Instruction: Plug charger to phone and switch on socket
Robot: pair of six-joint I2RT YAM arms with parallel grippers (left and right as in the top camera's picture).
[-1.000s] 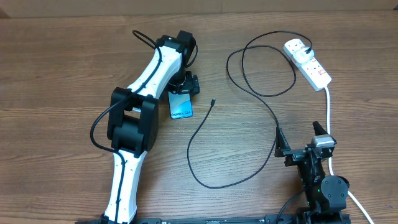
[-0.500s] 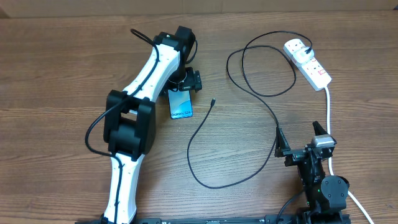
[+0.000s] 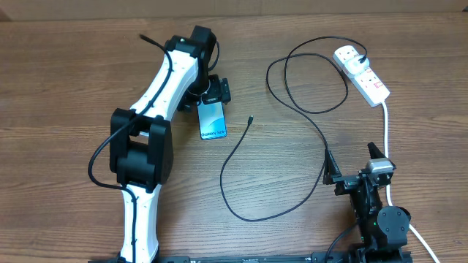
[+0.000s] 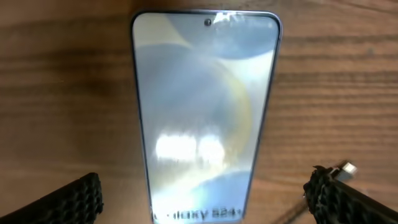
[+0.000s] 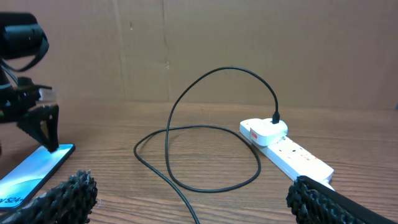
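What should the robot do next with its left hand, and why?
Probably lower the open left hand and close it on the phone, which lies flat between its fingers. The charger's plug tip lies loose beside it, not plugged in.

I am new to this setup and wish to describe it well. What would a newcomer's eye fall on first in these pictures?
The bright blue phone lies flat, left of the table's middle, and the left gripper hangs open over it. The long black charger loops across the middle. Its small tip lies loose to the right of the phone, and its other end is plugged into the white socket at the far right.
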